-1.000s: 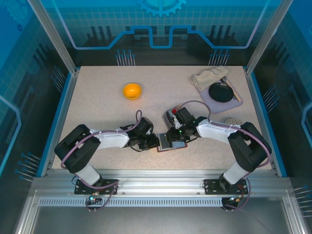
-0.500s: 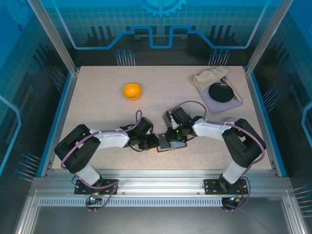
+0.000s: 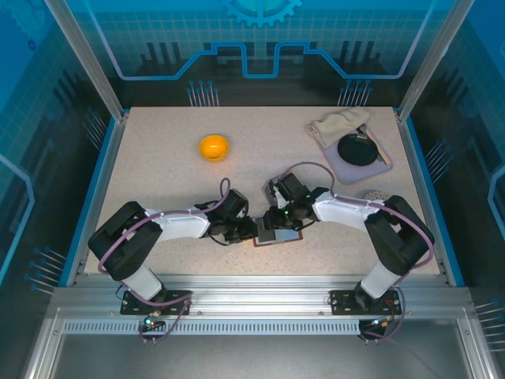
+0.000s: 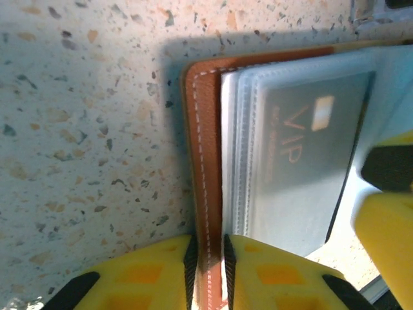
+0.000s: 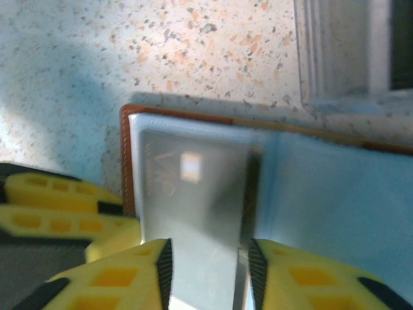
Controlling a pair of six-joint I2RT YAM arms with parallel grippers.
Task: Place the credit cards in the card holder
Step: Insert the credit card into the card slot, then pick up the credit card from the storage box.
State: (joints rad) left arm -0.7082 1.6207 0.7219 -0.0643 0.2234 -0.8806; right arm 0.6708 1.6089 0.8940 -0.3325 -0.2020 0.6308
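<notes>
The card holder [image 4: 201,148] lay open on the speckled table [image 3: 158,181], near the middle of its near edge, between the two arms. The left gripper [image 4: 210,248] came at it from the left, and its yellow fingers [image 4: 155,271] stood slightly open over the holder's brown stitched leather edge, with the leather in the narrow gap between them. Just inside that edge sat clear sleeves and pale blue inner pockets. A grey card [image 5: 193,194] marked VIP lay over the holder's left half, and in the left wrist view it showed through the clear plastic; how deep it sat in the sleeve could not be told. The right gripper [image 5: 206,258] reached in from the right and held its two yellow fingers open over the near end of that grey card. The two grippers were very close together over the holder. A clear box [image 5: 339,58] stood just beyond the holder on its far side. Farther off, an orange bowl [image 3: 214,147] sat left of centre, and at the far right corner a cloth [image 3: 335,125] and a black disc [image 3: 357,149] rested on a pale mat [image 3: 371,170], with a speckled ball [image 3: 375,194] nearer.
</notes>
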